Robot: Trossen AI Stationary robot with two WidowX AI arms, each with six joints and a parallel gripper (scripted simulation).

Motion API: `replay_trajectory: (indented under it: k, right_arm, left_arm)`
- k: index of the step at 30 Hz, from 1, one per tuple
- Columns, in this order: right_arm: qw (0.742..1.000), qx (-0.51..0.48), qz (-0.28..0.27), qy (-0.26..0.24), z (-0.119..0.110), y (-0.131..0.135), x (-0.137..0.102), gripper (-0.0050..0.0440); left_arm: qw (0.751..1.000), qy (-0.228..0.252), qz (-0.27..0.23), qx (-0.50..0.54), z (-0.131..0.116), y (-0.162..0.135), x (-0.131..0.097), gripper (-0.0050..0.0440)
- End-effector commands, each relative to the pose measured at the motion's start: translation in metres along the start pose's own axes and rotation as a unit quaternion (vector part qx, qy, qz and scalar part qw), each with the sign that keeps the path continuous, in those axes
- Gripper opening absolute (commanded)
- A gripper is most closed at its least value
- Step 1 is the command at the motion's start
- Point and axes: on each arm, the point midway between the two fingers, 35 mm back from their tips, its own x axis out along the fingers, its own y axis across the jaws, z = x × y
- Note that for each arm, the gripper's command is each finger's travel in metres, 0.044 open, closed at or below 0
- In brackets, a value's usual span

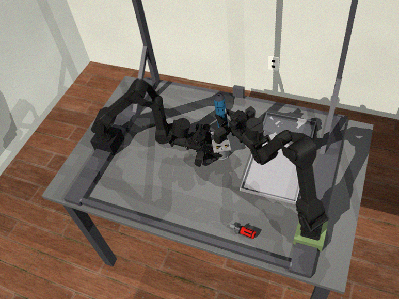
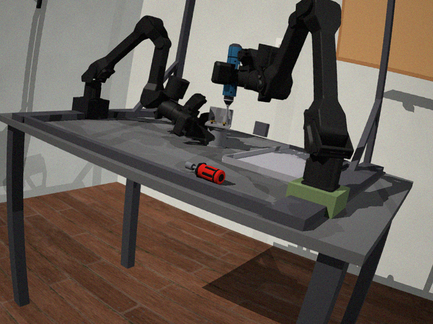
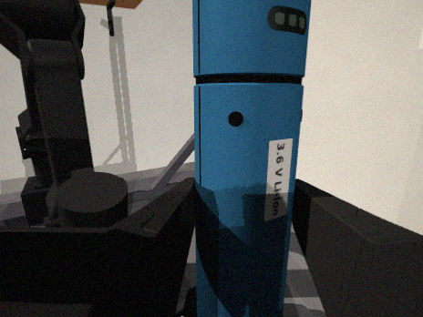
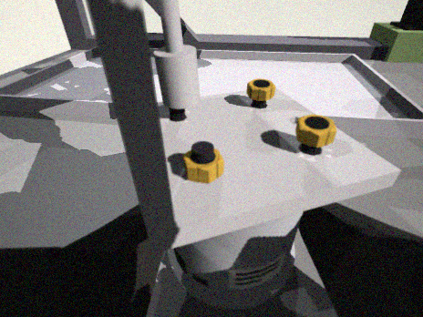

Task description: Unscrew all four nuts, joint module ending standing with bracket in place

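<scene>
blue electric nut driver (image 1: 220,106) (image 2: 234,52) (image 3: 248,114) upright in the left gripper (image 1: 222,125) (image 2: 231,73) (image 3: 242,188), fingers partway apart and closed on the barrel. right gripper (image 1: 212,149) (image 2: 207,133) (image 4: 237,237) spread wider, apparently clamped round the joint module (image 1: 224,154) (image 2: 218,138) (image 4: 255,260); contact partly hidden. module standing mid-table, pale bracket (image 1: 215,150) (image 2: 216,125) (image 4: 246,155) on top.

in the right wrist view, socket (image 4: 178,79) over the far left stud, dark stem visible below the rim, any nut inside hidden. far right nut (image 4: 261,90) and near right nut (image 4: 315,131) high on their studs, seemingly loosened but not off. near left nut (image 4: 203,168) low, stud poking through, probably next.

best done by keeping the barrel plumb, pressing straight down only while turning, then lifting straight up before any sideways move. steady grip needed on the unfixed module; a slanted push could tip or twist it.

grey table (image 1: 139,188) (image 2: 132,144), with a shallow tray (image 1: 269,194) (image 2: 247,168) (image 4: 296,56) right of the module and a red-handled tool (image 1: 247,232) (image 2: 210,173) lying near the front edge. beyond, pale walls, an orange-brown board (image 2: 396,39) and reddish plank floor (image 1: 25,288) (image 2: 86,222).
</scene>
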Motion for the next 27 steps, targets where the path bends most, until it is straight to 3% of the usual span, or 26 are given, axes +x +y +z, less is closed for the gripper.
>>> replay_trajectory:
  k: [1, 13, 24, 27]
  right_arm:
    - [1.0, 0.001, 0.001, -0.019, 0.016, 0.0, 0.001, 0.0242]
    - [1.0, 0.001, 0.001, -0.019, 0.016, 0.0, 0.001, 0.0242]
    - [1.0, 0.001, 0.001, -0.019, 0.016, 0.0, 0.001, 0.0242]
    - [1.0, 0.001, 0.001, -0.019, 0.016, 0.0, 0.001, 0.0242]
  left_arm:
    - [0.999, -0.043, 0.002, -0.003, 0.033, 0.001, 0.007, 0.0162]
    - [0.999, -0.049, 0.002, -0.004, 0.042, 0.0, 0.006, 0.0162]
    - [0.998, -0.058, 0.002, -0.005, 0.102, 0.001, -0.004, 0.0162]
    - [0.998, -0.058, 0.002, -0.005, 0.108, 0.001, -0.004, 0.0162]
